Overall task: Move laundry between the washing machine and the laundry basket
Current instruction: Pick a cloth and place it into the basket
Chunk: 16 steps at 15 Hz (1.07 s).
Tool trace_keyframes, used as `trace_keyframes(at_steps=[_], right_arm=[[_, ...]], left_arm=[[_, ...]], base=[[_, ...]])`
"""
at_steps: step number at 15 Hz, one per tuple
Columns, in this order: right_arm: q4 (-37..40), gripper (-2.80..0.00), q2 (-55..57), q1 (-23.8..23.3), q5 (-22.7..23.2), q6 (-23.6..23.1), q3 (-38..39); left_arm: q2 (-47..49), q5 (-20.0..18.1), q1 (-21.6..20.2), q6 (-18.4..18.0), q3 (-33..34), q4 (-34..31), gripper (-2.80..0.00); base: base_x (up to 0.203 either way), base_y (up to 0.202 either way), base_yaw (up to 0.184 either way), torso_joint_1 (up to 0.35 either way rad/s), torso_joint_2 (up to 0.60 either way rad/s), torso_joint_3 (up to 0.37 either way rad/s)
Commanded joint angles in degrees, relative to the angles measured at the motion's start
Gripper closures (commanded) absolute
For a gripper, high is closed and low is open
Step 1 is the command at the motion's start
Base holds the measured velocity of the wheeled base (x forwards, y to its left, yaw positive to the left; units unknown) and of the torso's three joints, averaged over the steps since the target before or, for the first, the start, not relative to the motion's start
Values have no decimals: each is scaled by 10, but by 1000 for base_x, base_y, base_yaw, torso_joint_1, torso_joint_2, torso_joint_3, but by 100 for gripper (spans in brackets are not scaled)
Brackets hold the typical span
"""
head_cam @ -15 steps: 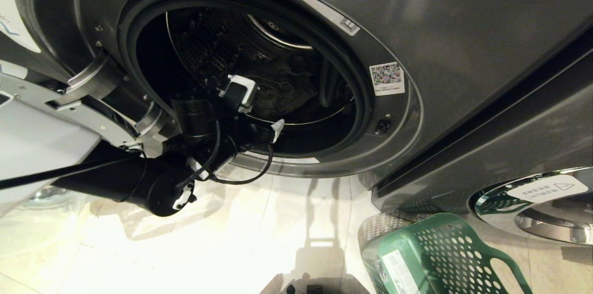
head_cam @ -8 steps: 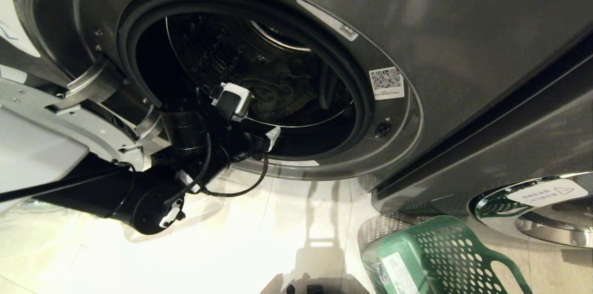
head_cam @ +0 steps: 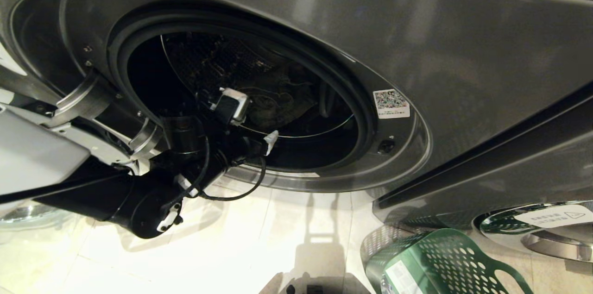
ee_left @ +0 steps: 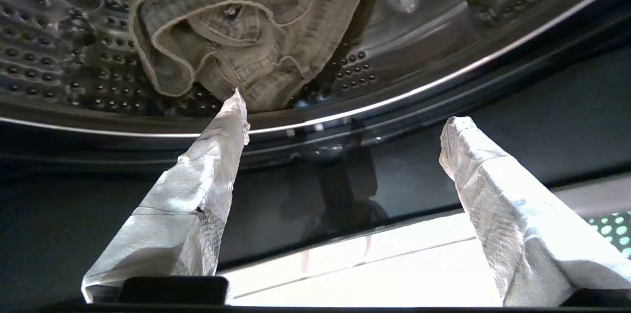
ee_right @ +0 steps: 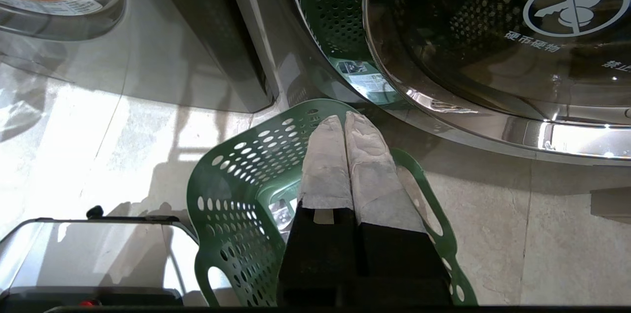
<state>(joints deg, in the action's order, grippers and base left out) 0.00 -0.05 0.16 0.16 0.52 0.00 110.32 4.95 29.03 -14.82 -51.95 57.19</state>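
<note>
The washing machine (head_cam: pixel 417 53) has its round port open. A crumpled khaki garment, the laundry (ee_left: pixel 231 32), lies inside on the perforated drum and shows dimly through the port (head_cam: pixel 278 104). My left arm (head_cam: pixel 185 146) reaches into the bottom of the port. The left gripper (ee_left: pixel 347 113) is open and empty at the door seal, just short of the garment, with its white-wrapped fingers (ee_left: pixel 207 180) wide apart. The green perforated laundry basket (ee_right: pixel 236 180) stands on the floor at the lower right (head_cam: pixel 435 261). My right gripper (ee_right: pixel 345 118) hangs shut and empty over it.
The washer's open door (head_cam: pixel 37 155) is at the left beside my arm. A second machine's closed glass door (ee_right: pixel 493 32) is right behind the basket (head_cam: pixel 533 224). Pale floor tiles (head_cam: pixel 278 238) lie below the port. My base (ee_right: pixel 88 254) shows beside the basket.
The whole head view has shifted, so the port and its sticker sit lower in the picture now. My left arm stays in the port's mouth, its gripper still open.
</note>
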Motion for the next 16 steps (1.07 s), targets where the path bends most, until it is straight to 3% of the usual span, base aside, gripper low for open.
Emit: trace_keyframes(at_steps=[1,5,11,16], right_arm=[[0,0,0,0,0,0,0],[0,0,0,1,0,0,0],[0,0,0,0,0,0,0],[0,0,0,0,0,0,0]], left_arm=[[8,-2,-2,1,2,7,-280],[89,-4,-16,-7,-55,41,-280],[197,0,-41,-84,-213,69,-280],[236,-11,-76,-164,-280,69,-280]], base=[[0,0,0,0,0,0],[0,0,0,0,0,0],[0,0,0,0,0,0],[0,0,0,0,0,0]])
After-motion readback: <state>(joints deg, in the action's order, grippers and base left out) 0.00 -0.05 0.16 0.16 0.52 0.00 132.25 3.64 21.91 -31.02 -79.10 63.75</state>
